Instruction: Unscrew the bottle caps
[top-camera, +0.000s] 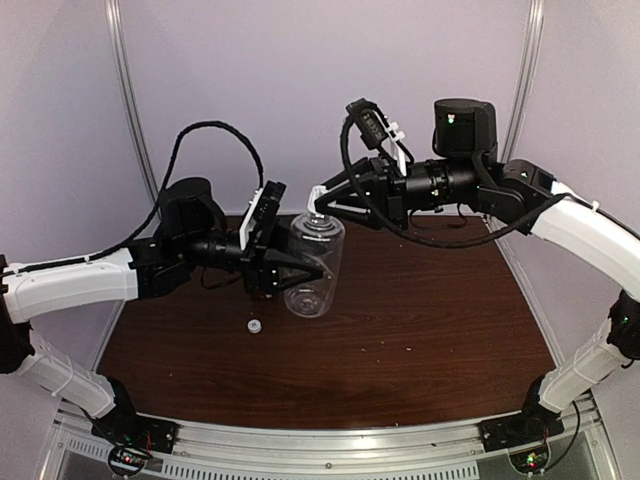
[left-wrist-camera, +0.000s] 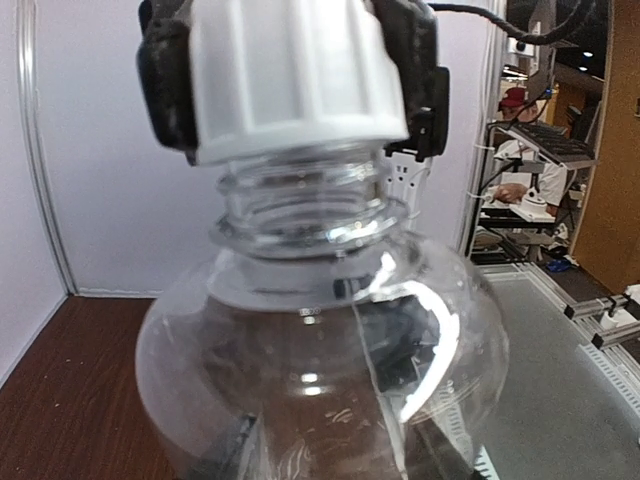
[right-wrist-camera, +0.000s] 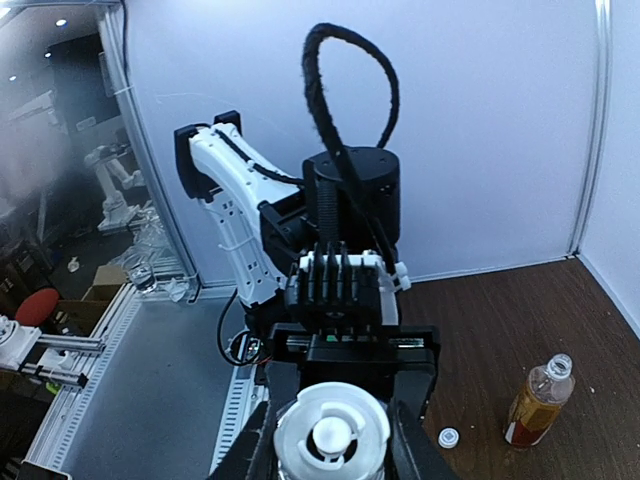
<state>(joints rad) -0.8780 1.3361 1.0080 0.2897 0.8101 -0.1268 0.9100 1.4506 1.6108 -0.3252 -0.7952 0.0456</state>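
Observation:
My left gripper (top-camera: 308, 268) is shut on the clear bottle (top-camera: 313, 265) and holds it above the table. Its dark fingers (left-wrist-camera: 232, 458) show through the bottle's belly (left-wrist-camera: 320, 380). A wide white cap (left-wrist-camera: 290, 75) sits on top of the neck, and the neck's bare threads (left-wrist-camera: 300, 200) show below it. My right gripper (right-wrist-camera: 332, 440) is shut on this cap (right-wrist-camera: 332, 435), one black finger on each side. In the top view the right gripper (top-camera: 318, 203) reaches the cap from the right. A small whitish cap (top-camera: 255, 326) lies loose on the table. The amber bottle (right-wrist-camera: 538, 402) stands upright without a cap.
The loose cap (right-wrist-camera: 449, 437) lies a short way from the amber bottle on the brown table (top-camera: 430, 310). Pale walls close in the back and both sides. A metal rail (top-camera: 330, 440) with both arm bases runs along the near edge.

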